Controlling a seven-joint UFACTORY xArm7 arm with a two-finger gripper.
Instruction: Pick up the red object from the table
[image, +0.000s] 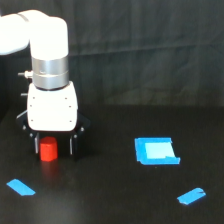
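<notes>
Red object stands upright on the black table, directly between my gripper fingers, w/ jaws apart on both sides and not yet pressing, so I judge only closing is needed.

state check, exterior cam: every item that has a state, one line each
White robot hand: lowered to the table, black fingers open, one on each side of the block.
Small red-orange stubby block: upright on the table, between the fingers, not lifted; contact cannot be told.
Blue square patch: flat on the matte black table.
Two blue tape strips: flat, untouched.
</notes>
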